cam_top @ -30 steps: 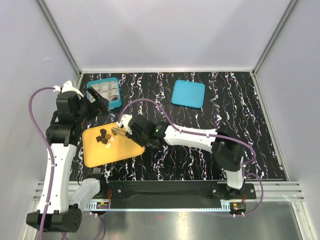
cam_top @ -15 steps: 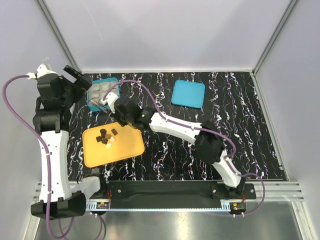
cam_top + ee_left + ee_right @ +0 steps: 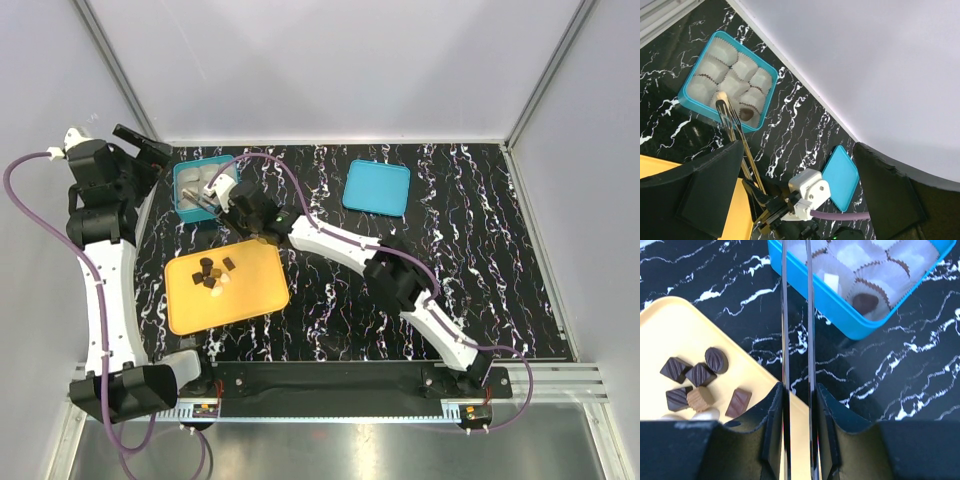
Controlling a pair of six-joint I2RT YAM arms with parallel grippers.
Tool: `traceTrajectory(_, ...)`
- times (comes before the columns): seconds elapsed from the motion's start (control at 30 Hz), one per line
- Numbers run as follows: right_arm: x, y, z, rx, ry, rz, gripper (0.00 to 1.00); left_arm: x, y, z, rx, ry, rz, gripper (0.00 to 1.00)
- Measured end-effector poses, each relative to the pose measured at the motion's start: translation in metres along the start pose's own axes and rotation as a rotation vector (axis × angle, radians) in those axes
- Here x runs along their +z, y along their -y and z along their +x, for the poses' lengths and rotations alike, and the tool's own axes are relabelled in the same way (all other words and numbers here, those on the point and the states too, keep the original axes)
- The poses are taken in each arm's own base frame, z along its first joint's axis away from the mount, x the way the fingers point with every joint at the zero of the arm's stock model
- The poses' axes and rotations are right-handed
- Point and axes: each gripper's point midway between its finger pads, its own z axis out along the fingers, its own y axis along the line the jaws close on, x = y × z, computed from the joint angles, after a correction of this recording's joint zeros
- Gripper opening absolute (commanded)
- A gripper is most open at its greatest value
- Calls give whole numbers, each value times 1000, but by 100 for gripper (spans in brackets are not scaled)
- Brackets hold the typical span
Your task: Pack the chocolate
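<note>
Several chocolate pieces, most of them dark, lie in a cluster on the orange tray; the right wrist view shows the cluster on the tray. My right gripper is shut on a pair of metal tongs, whose blades reach over the teal box. One dark chocolate sits in a paper cup of the box, and a cream piece sits in another. I cannot tell whether the tong tips hold anything. My left gripper hangs open, high at the left of the box.
The flat teal lid lies on the black marbled table toward the back right. The enclosure's white walls stand close behind the box and beside my left arm. My right arm stretches diagonally across the table's middle.
My right arm swung the tongs from the orange tray up to the teal box. My left arm rose and drew back to the left, away from the box.
</note>
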Motion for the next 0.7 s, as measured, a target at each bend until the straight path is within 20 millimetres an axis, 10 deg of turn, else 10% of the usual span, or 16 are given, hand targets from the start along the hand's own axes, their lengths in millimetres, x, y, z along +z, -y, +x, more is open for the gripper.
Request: traceTrajectory(0.7,49,-9,16,-35,31,-45,33,21,-27,12,15,-27,-62,99)
